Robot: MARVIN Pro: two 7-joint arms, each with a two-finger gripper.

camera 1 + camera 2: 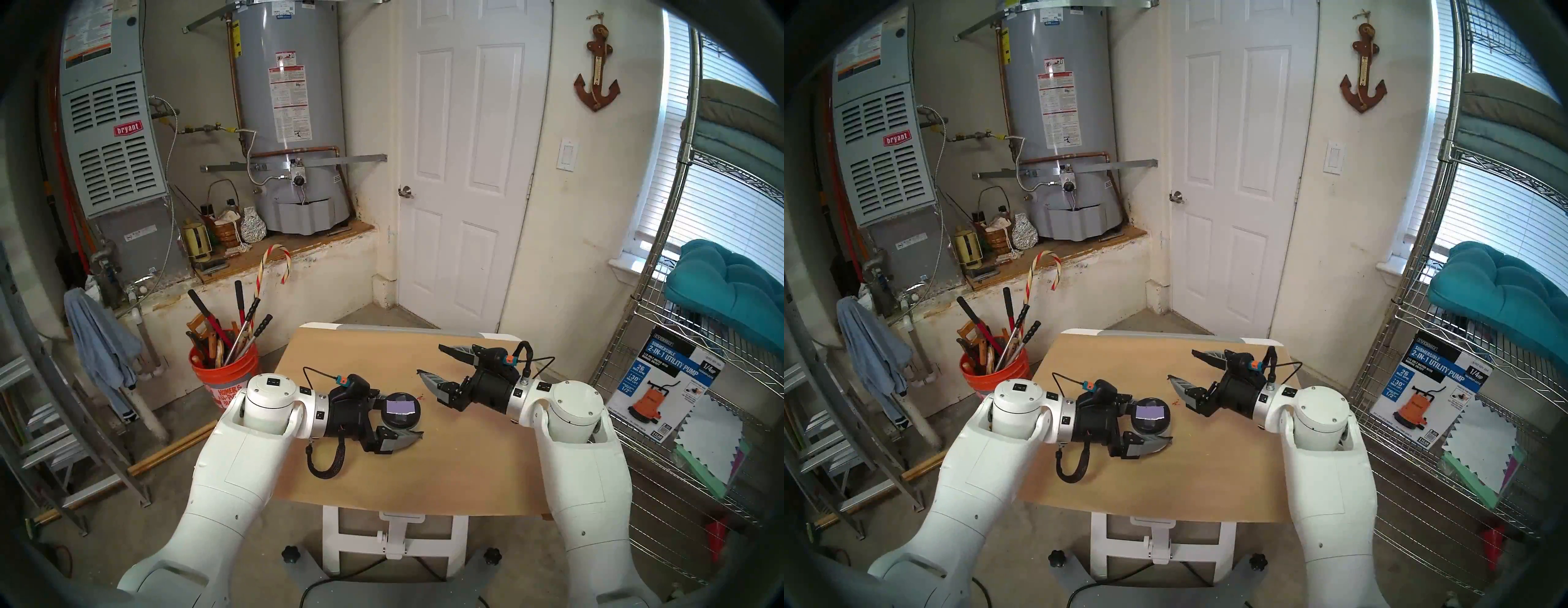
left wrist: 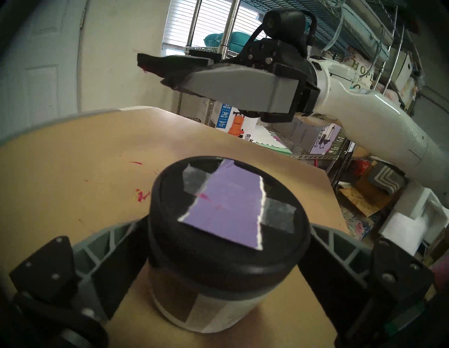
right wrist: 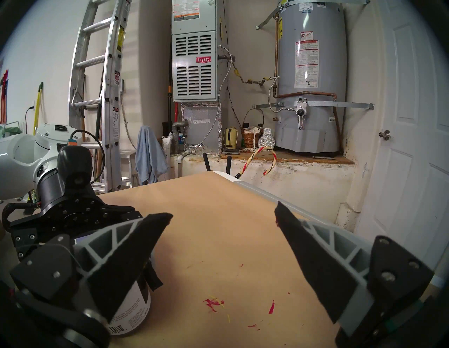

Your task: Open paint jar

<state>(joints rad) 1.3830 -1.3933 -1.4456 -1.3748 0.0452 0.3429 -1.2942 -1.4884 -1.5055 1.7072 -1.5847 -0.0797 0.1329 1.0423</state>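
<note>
I saw a black lid (image 2: 228,218) with a lilac swatch (image 2: 226,204) on the white-labelled paint jar (image 2: 209,308), red flecks on the tan bench (image 2: 73,170).

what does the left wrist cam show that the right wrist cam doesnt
Only the left wrist view: the black lid from above with its taped lilac swatch, the left fingers against either side of the jar, and the open right gripper hovering beyond it.
Only the right wrist view: the barcode label, plus the water heater and ladder behind.
Both: the jar and the brown table with red smears.
</note>
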